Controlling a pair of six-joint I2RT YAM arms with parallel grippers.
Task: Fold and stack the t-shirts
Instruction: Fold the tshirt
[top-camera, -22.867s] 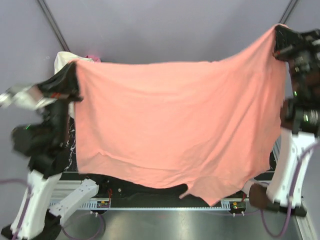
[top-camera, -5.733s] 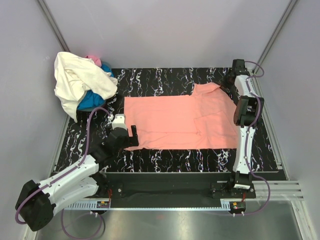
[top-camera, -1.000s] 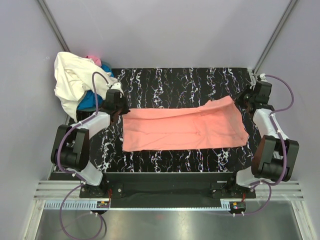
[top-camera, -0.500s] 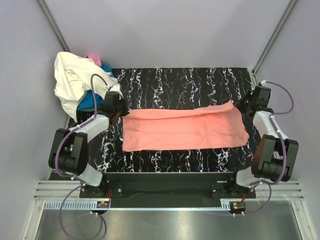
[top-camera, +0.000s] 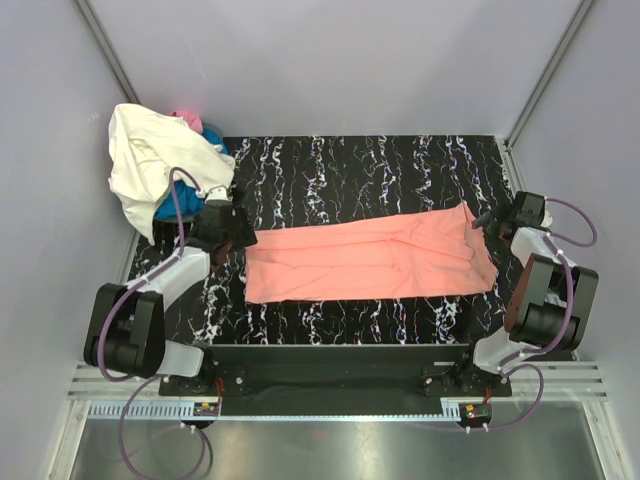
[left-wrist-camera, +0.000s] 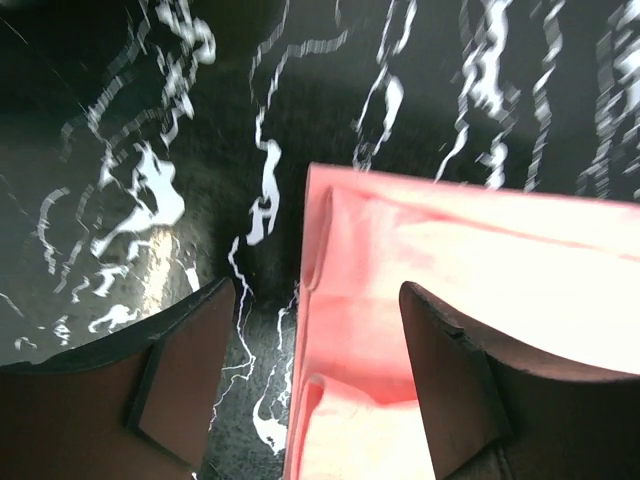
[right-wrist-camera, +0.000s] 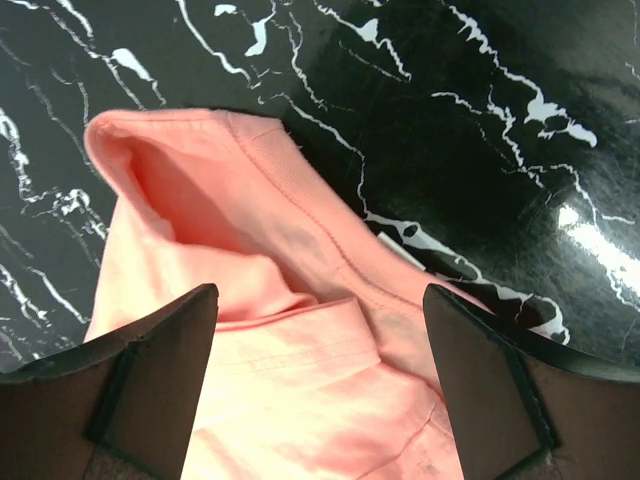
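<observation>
The salmon-pink t-shirt (top-camera: 370, 258) lies on the black marble table as a long folded band. My left gripper (top-camera: 240, 238) stands open over its left end. In the left wrist view the shirt's folded corner (left-wrist-camera: 440, 270) lies flat below the open left gripper (left-wrist-camera: 315, 375), untouched. My right gripper (top-camera: 487, 222) is open at the band's right end. In the right wrist view the collar and a sleeve hem (right-wrist-camera: 260, 240) lie below the open right gripper (right-wrist-camera: 320, 390). A cream-white t-shirt (top-camera: 150, 160), a blue one (top-camera: 175, 205) and a bit of hot pink (top-camera: 185, 118) are heaped at the far left.
The marble tabletop (top-camera: 360, 170) is boxed in by grey walls on the left, back and right. A metal rail (top-camera: 330, 385) with both arm bases runs along the near edge. Purple cables (top-camera: 570, 215) loop beside each arm.
Both grippers have opened and let go of the salmon-pink shirt's far edge. That edge now lies flat on the band. Both wrists have moved far down toward the table.
</observation>
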